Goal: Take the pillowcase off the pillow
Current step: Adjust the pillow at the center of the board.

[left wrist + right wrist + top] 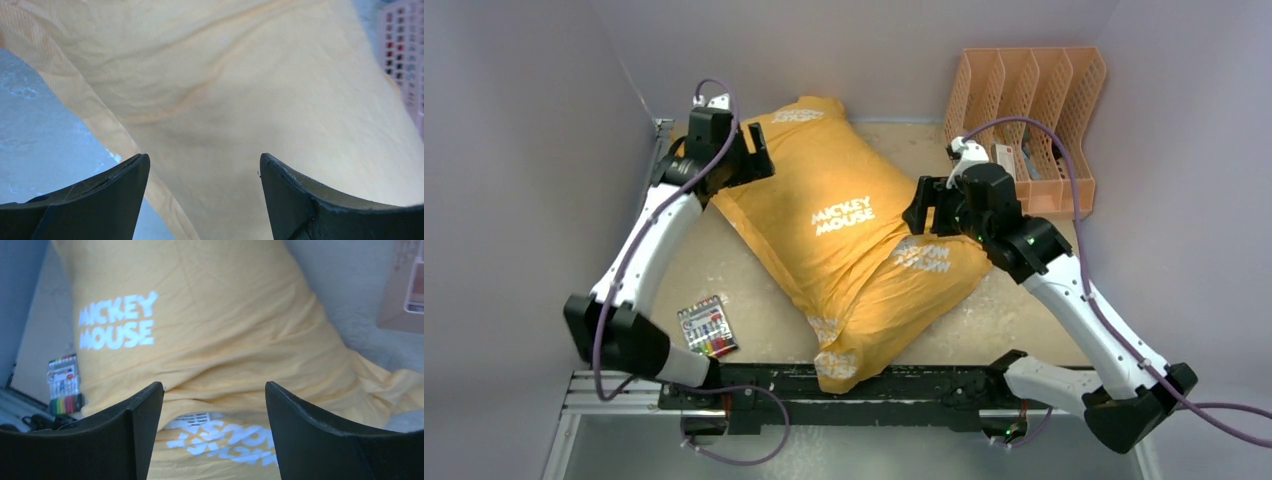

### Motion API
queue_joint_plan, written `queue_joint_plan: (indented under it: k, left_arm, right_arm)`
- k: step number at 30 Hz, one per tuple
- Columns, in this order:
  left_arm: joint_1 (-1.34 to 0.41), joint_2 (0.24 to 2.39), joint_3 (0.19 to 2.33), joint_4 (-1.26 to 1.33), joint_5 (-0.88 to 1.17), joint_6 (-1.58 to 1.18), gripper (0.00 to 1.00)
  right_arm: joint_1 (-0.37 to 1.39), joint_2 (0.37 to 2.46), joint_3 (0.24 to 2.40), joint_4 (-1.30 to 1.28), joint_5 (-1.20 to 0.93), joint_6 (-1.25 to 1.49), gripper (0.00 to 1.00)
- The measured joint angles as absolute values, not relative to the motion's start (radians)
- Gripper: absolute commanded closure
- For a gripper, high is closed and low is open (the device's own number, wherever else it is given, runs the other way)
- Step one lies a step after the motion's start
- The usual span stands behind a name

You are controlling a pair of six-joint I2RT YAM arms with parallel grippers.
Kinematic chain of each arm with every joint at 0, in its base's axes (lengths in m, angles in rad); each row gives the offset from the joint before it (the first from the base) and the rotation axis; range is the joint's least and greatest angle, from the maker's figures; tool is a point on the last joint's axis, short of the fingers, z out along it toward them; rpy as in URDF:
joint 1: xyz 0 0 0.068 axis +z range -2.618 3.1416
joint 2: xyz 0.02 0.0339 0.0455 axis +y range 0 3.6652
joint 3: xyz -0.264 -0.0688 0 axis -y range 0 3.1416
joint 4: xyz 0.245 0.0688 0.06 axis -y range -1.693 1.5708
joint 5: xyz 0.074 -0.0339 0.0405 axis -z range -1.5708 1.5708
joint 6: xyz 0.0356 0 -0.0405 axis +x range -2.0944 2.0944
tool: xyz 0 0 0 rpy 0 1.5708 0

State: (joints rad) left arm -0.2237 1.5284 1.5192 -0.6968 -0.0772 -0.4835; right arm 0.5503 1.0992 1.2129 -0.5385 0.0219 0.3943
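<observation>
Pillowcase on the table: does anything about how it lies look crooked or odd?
Yes. The orange pillowcase lies diagonally across the table, and its near end pokes past the front edge over the black rail between the arms. The fabric is creased near the right hand. Nothing looks torn or spilled.

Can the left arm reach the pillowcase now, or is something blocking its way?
Probably yes. The left gripper hangs open right above the pillowcase, near its far corner, and nothing lies between it and the orange fabric.
</observation>
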Motion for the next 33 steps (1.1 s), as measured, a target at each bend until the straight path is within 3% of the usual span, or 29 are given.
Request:
queue_joint_plan:
  k: [7, 10, 12, 14, 16, 22, 27, 30, 32, 33]
  left_arm:
    - [-0.42, 1.277, 1.358, -0.669, -0.073, -0.516, 0.2]
    - [-0.443, 1.221, 1.188, -0.64, -0.038, -0.578, 0.11]
    - [-0.441, 1.179, 1.042, -0.609, 0.001, -0.625, 0.08]
    - [-0.441, 1.125, 0.909, -0.569, 0.04, -0.674, 0.09]
    - [-0.441, 1.076, 0.799, -0.529, 0.08, -0.73, 0.31]
    - [-0.424, 1.227, 0.791, -0.405, 0.155, -0.788, 0.74]
    - [-0.31, 1.497, 1.063, -0.53, 0.213, -0.728, 0.94]
    - [-0.231, 1.645, 1.295, -0.603, 0.215, -0.671, 0.96]
    - [-0.192, 1.75, 1.472, -0.615, 0.231, -0.635, 0.95]
    - [-0.181, 1.795, 1.544, -0.609, 0.245, -0.624, 0.94]
  right_arm:
    - [0.538, 1.177, 1.221, -0.596, 0.191, 0.416, 0.09]
    - [0.495, 1.269, 1.254, -0.608, 0.121, 0.382, 0.07]
    - [0.431, 1.325, 1.27, -0.594, 0.001, 0.353, 0.21]
    - [0.382, 1.377, 1.285, -0.594, -0.1, 0.326, 0.44]
    - [0.353, 1.456, 1.319, -0.597, -0.225, 0.282, 0.64]
    - [0.455, 1.498, 1.279, -0.493, -0.369, 0.278, 0.91]
    - [0.525, 1.373, 1.17, -0.33, -0.385, 0.356, 0.9]
    - [0.55, 1.327, 1.129, -0.282, -0.41, 0.374, 0.89]
    - [0.581, 1.33, 1.127, -0.285, -0.439, 0.366, 0.81]
    - [0.601, 1.338, 1.129, -0.293, -0.451, 0.361, 0.72]
